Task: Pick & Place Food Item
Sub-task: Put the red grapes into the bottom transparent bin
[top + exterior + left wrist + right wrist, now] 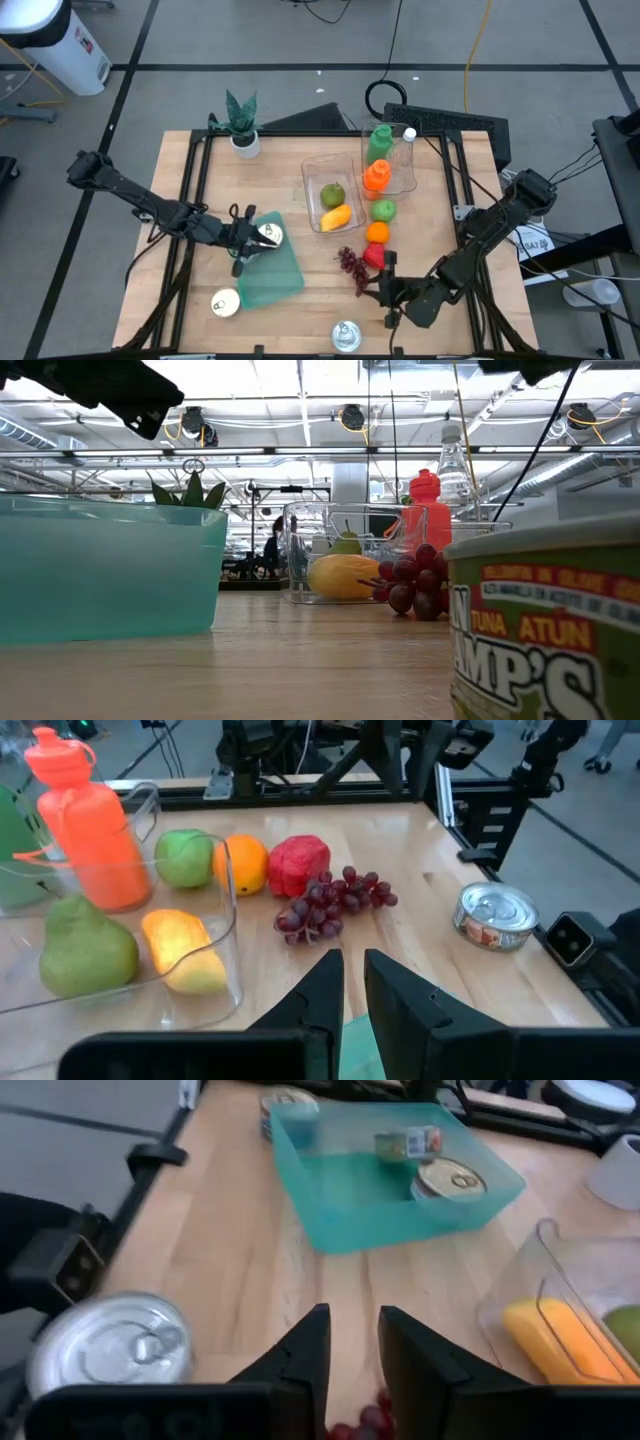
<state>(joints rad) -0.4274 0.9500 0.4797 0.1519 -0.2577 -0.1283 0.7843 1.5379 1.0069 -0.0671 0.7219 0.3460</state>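
A teal bin (272,268) stands at the table's left and holds a tin can (268,235) and a small labelled tin (410,1142). My left gripper (243,240) hangs shut over the bin's left rim, with nothing between its fingers (322,990). Purple grapes (350,263) lie on the wood next to a red fruit (373,255), an orange (377,232) and a green apple (383,210). My right gripper (385,290) hovers just near-right of the grapes, its fingers (305,1350) slightly apart and empty. A few grapes (365,1425) show below it.
A clear container (312,185) holds a pear (332,194) and a yellow fruit (335,217). Orange (376,175), green (378,143) and clear (408,150) bottles stand behind it. Loose cans (225,303) (346,335) sit at the near edge, a potted plant (241,125) far left.
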